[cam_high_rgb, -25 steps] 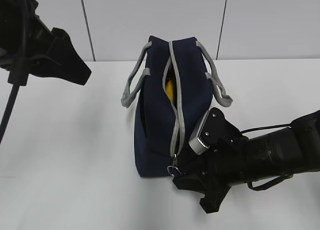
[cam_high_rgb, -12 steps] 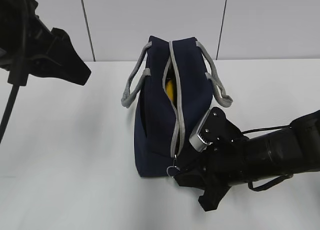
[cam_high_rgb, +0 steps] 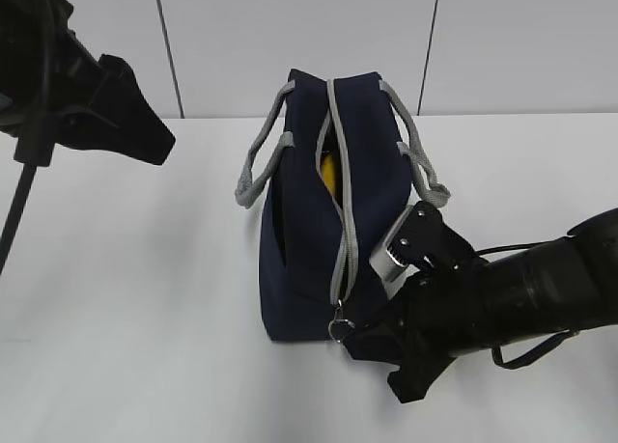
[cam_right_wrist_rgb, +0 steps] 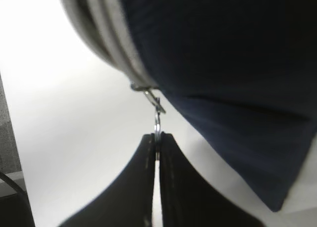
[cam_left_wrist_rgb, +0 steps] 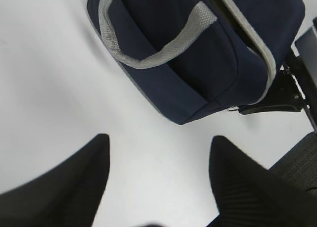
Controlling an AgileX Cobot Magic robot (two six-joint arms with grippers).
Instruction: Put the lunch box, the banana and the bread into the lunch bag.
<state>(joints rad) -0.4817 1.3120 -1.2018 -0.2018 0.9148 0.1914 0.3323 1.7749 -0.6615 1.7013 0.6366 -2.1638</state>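
The bag (cam_high_rgb: 319, 207) is seen standing upright on the white surface (cam_high_rgb: 154, 269), near the middle of the exterior view, with one grey handle (cam_high_rgb: 259, 158) hanging over its left side and the other (cam_high_rgb: 417, 153) over its right. The grey zipper strip (cam_high_rgb: 343, 211) runs along the top and down the near end; it is parted along the top, and a patch of yellow, the banana (cam_high_rgb: 328, 169), is visible inside through the gap. The lunch box and the bread cannot be made out.

At the near lower end of the bag the metal ring pull (cam_right_wrist_rgb: 157, 124) is clamped between the closed fingers of the right tool (cam_right_wrist_rgb: 157, 138), as shown in the right wrist view. The same pull (cam_high_rgb: 338, 322) is seen in the exterior view just at the tip of the right arm.

The left tool (cam_left_wrist_rgb: 156, 172) is held above the surface with its fingers (cam_left_wrist_rgb: 74, 177) spread apart and nothing between them, well apart from the bag (cam_left_wrist_rgb: 198, 49), which lies beyond it in the left wrist view.
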